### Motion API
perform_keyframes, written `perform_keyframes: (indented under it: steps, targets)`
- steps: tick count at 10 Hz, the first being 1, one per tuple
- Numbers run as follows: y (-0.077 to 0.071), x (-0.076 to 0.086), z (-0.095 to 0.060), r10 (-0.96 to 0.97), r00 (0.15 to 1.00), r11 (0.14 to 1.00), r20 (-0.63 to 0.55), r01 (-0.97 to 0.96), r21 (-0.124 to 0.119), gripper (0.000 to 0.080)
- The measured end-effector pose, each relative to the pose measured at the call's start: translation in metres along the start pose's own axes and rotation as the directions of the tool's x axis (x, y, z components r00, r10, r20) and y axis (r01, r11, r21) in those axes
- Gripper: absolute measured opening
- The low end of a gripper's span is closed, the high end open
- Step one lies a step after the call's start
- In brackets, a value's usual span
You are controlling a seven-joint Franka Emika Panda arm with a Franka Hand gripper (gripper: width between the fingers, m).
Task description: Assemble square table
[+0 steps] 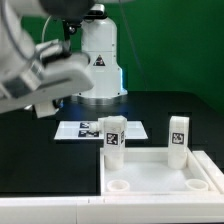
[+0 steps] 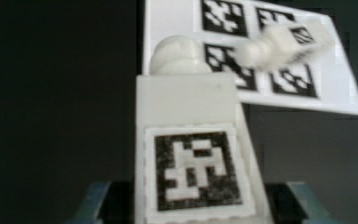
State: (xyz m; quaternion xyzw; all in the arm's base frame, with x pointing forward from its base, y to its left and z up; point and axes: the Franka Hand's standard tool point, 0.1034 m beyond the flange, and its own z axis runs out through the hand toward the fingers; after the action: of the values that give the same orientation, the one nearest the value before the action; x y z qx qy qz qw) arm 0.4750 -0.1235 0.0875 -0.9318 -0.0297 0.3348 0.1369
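Two legs stand upright by the tabletop [image 1: 150,170]: one leg [image 1: 113,133] near the marker board [image 1: 85,129], the other leg [image 1: 178,140] toward the exterior view's right. At your wrist, another leg [image 2: 190,150] sits between the gripper's [image 2: 197,205] fingers [image 2: 98,200]; they clamp it.

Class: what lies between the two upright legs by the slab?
In the exterior view, only the slab's bare edge lies between one leg and the other leg.
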Motion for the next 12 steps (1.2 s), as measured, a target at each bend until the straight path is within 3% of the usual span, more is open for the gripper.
perform_keyframes:
  steps: [3,4,5,6,7,10,11,12]
  targets:
    - [-0.001,0.004,-0.005,0.003,0.986,1.000,-0.166,-0.005,-0.011,0.0284]
    - [-0.016,0.013,-0.025,-0.006,0.973,1.000,-0.232,0.007,0.001,0.0284]
    - [-0.038,0.026,-0.057,-0.035,0.947,0.999,-0.319,0.039,0.005,0.0284]
    - [-0.052,0.038,-0.082,-0.077,0.905,0.997,-0.419,0.079,-0.013,0.0284]
    - [-0.065,0.040,-0.095,-0.101,0.883,0.995,-0.458,0.091,-0.043,0.0284]
    - [-0.053,0.043,-0.093,-0.099,0.791,0.995,-0.603,0.063,-0.081,0.0284]
    - [-0.049,0.046,-0.097,-0.103,0.755,0.994,-0.647,0.051,-0.099,0.0284]
    - [-0.053,0.049,-0.103,-0.092,0.711,0.994,-0.697,0.029,-0.101,0.0284]
